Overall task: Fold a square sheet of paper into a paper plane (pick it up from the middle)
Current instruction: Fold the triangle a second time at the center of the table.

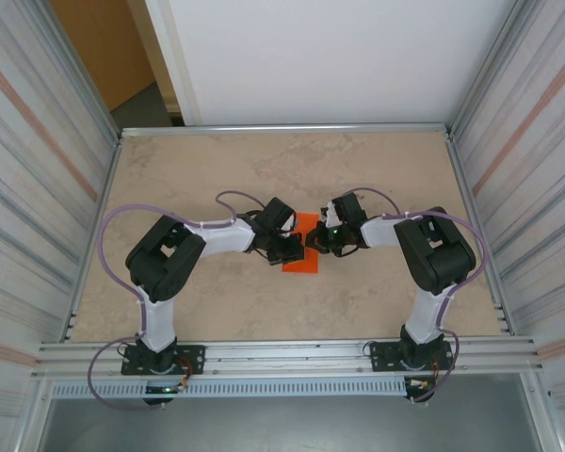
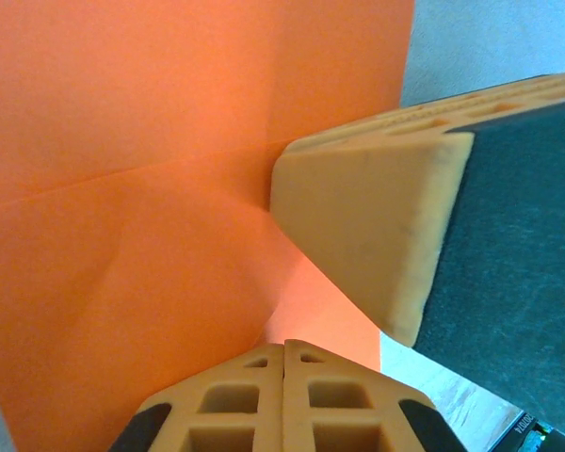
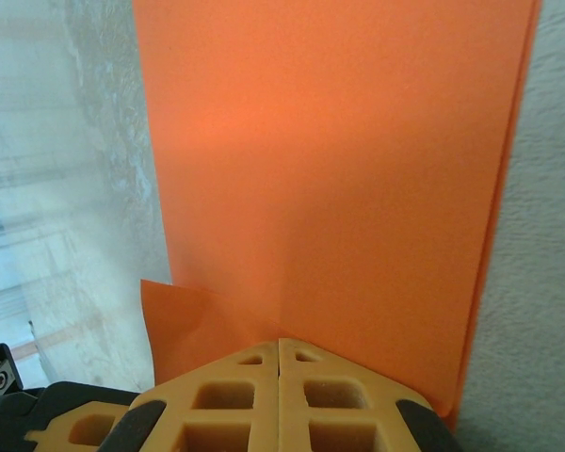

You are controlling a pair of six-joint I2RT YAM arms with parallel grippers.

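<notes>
The task looks to be at an early stage. The square sheet of paper (image 1: 301, 264) is over the middle of the table (image 1: 217, 169). It shows one straight crease (image 2: 122, 177) and what seems a doubled edge, but no pointed dart shape yet, so most folds are probably still to come. The left gripper (image 2: 282, 348) and right gripper (image 3: 281, 344) each have their fingers closed, pinching the sheet from opposite sides. Count: one sheet, one clear crease, two grippers.

square sheet of paper (image 1: 301, 261) | partly under 2 jaws | wrist views crop it
</notes>
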